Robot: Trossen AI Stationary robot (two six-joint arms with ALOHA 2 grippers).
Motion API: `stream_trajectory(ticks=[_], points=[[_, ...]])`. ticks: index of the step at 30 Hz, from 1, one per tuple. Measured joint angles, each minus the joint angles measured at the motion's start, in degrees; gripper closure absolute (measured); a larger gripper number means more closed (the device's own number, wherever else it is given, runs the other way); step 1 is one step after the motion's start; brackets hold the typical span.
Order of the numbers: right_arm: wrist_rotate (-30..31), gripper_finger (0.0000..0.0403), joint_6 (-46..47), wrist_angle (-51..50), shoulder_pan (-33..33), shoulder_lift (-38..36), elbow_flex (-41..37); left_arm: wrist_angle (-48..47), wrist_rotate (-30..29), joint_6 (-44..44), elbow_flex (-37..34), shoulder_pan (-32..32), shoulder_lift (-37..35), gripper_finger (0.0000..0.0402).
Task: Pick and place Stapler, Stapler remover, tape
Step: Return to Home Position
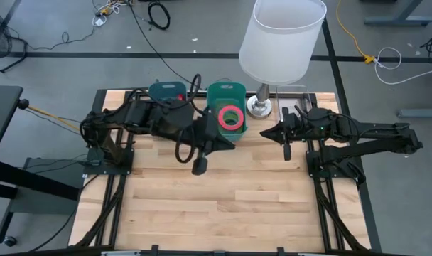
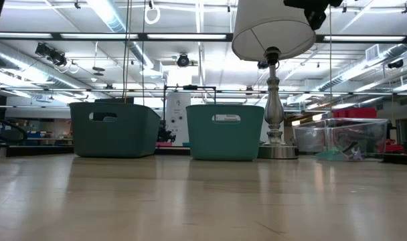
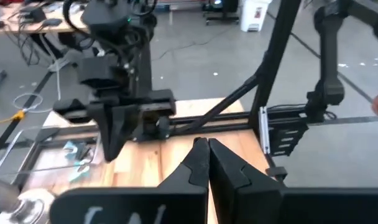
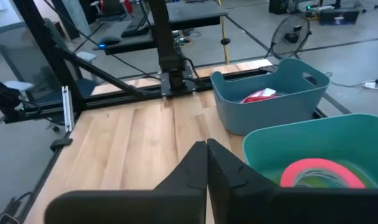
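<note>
While left gripper [image 3: 206,144] and right gripper [image 4: 206,146] hang closed, ceiling lights [image 2: 113,17] glow beyond the wooden table [image 2: 203,201]

Bright overhead ceiling lights [image 2: 115,16], soft shadows

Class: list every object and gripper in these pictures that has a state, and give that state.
Pink tape: lying flat inside the green bin.
Dark teal bin: upright, red item inside.
Transparent bin: upright, small items inside.
Lamp: standing upright.
Left gripper: fingers shut, empty.
Right gripper: fingers shut, empty.
</note>
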Motion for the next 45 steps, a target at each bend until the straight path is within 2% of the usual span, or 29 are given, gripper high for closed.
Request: stream_trajectory(ticks=[16, 20, 24, 37, 45], points=[[0.02, 0.0383, 1.63, 0.11, -0.02, 0.00, 0.00, -0.11, -0.69, 1.53, 0.00, 0.97, -0.28, 0.0401], [0.04, 0.0383, 1.63, 0.11, -0.02, 0.00, 0.00, 1.59, 2.77, 2.89, 0.00, 2.40, -0.28, 0.0401], [0.06, 0.0383, 1.63, 0.11, -0.02, 0.00, 0.00, 3.44, 3.07, 3.37, 0.00, 2.84, -0.27, 0.0401], [0.08, 0.0382, 1.61, 0.40, -0.04, 0.00, 0.00, 11.20, 0.32, 6.28, -0.07, 2.84, 6.48, 0.0401], [0.08, 0.0382, 1.61, 0.55, -0.04, -0.02, 0.00, 9.05, 6.74, 9.03, -0.09, 2.84, 9.18, 0.0401]])
